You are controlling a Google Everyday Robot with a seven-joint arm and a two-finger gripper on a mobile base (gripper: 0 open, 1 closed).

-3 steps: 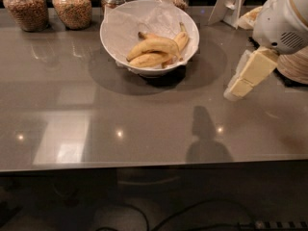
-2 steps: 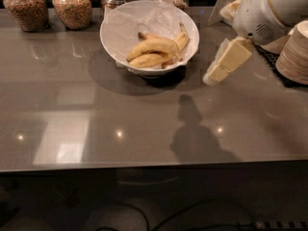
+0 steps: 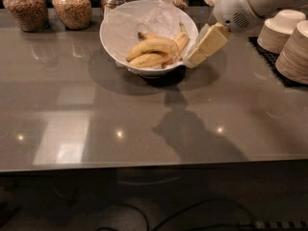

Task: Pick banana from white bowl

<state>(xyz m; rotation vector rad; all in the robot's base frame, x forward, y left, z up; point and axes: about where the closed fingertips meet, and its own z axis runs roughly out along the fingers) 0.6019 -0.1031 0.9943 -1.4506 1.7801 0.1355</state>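
The white bowl [image 3: 120, 28], lined with crinkled white paper, stands at the back middle of the grey counter. Several yellow bananas lie in it. The banana [image 3: 153, 46] is the plump, arched one on top. A slimmer banana [image 3: 149, 60] lies in front of it and another [image 3: 181, 38] leans at the right. My gripper [image 3: 197, 57] comes in from the upper right and hangs beside the bowl's right rim, just right of the bananas. It holds nothing.
Glass jars of grain [image 3: 72, 6] stand along the back left. Stacks of small off-white bowls [image 3: 293, 47] sit on a dark mat at the right. The counter's front edge [image 3: 144, 165] runs across the lower part of the view.
My gripper and arm have moved left and toward the back, from the right side of the counter to the bowl's right rim. The bananas have not moved.
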